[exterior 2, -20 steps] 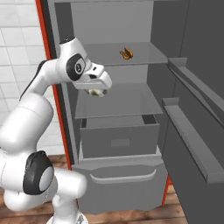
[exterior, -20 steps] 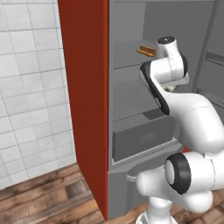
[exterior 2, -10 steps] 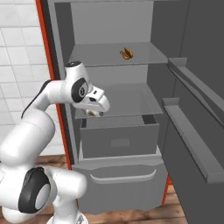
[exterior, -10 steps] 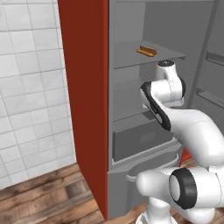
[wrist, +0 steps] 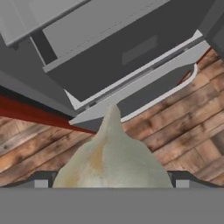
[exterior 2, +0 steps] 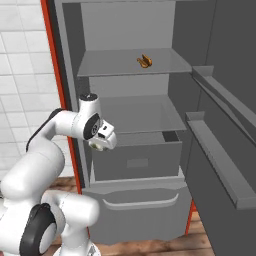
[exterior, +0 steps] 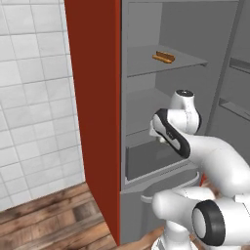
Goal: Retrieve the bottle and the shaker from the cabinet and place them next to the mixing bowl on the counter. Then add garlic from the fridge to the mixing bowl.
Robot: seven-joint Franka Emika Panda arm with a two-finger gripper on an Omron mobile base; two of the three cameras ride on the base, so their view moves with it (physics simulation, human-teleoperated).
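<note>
text: none readable | labels: none | numbers: none | signs: none

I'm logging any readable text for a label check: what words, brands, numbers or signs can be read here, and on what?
None: no text shows on the tall grey fridge, its drawer, the small brown item on the upper shelf, the whitish-cream garlic bulb in the pincer, or the white tiled wall.

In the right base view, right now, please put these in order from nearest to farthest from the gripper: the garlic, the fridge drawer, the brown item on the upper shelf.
1. Garlic: between the fingers of the gripper.
2. Drawer: just right of the gripper, low in the fridge.
3. Brown item: on the upper shelf, above and to the right.
</note>
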